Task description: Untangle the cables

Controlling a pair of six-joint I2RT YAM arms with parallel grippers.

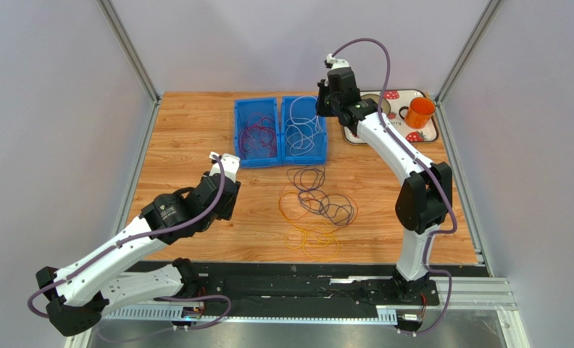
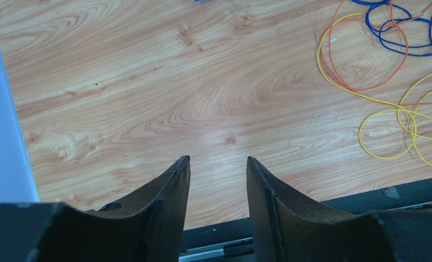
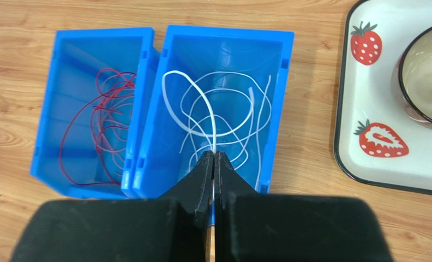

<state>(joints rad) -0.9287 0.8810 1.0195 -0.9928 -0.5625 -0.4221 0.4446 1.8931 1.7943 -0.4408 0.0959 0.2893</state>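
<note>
A dark red cable [image 1: 257, 138] lies in the left blue bin [image 1: 238, 134], and white cables [image 1: 303, 130] lie in the right blue bin [image 1: 323, 134]. A dark purple cable [image 1: 319, 199] and yellow-orange cables [image 1: 317, 235] lie in tangled loops on the wooden table. My right gripper [image 3: 214, 155] hovers over the right bin, shut on a white cable [image 3: 213, 136] that rises from the pile. My left gripper [image 2: 218, 161] is open and empty above bare wood, left of the tangle, whose yellow loops [image 2: 387, 111] show at the right of its view.
A strawberry-print tray [image 3: 365, 109] with an orange mug [image 1: 419, 112] stands at the back right, beside the bins. Grey walls close in the left, right and back. A black rail [image 1: 304, 286] runs along the near edge.
</note>
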